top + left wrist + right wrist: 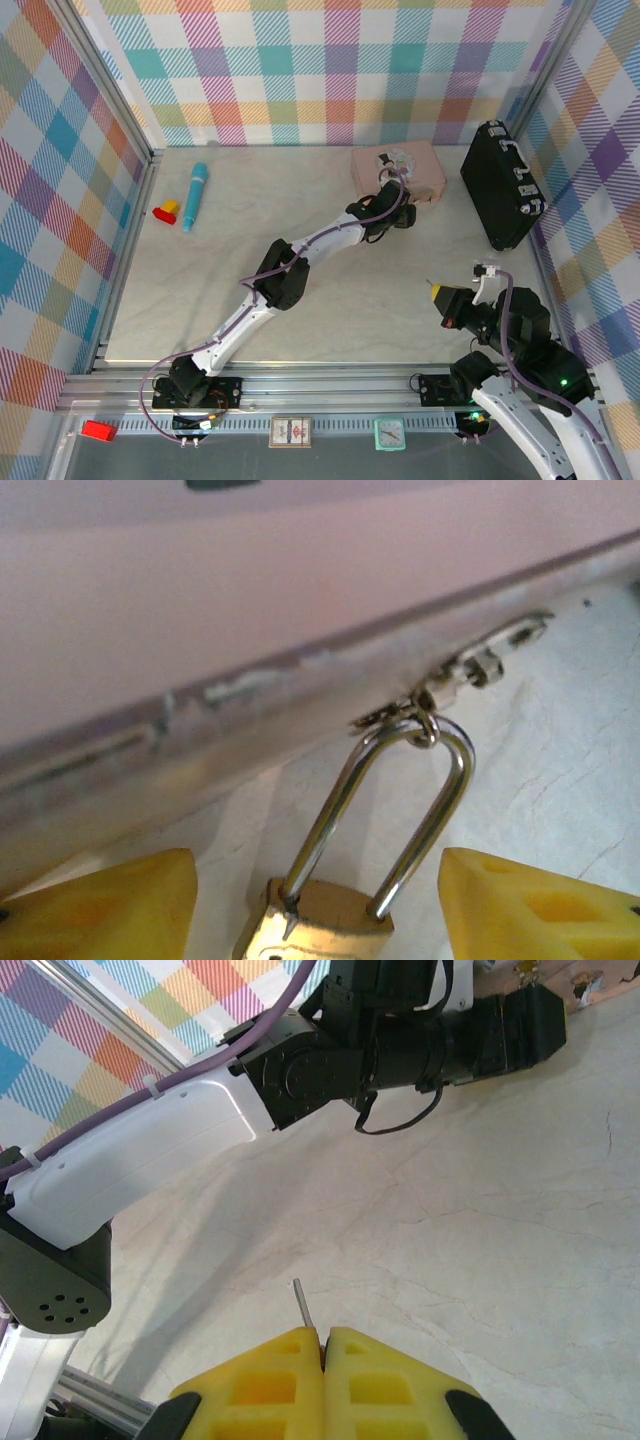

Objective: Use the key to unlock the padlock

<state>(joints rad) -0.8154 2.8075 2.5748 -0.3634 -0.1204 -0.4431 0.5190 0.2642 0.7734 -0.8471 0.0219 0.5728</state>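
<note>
Now the left end effector (318, 880) stands open astride the padlock (318, 925), whose shackle loops through a ring (426, 730) at the edge of the pink tin (250, 600), so steadying it seems the step in hand, before the right end effector (323, 1345), clamped on the key (302, 1305), must line it up with the lock.

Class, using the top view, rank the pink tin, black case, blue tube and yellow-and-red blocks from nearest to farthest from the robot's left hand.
1. Pink tin: right at the left hand, on its far side.
2. Black case: off to the right.
3. Blue tube: far left.
4. Yellow-and-red blocks: just left of the tube, by the wall.
</note>
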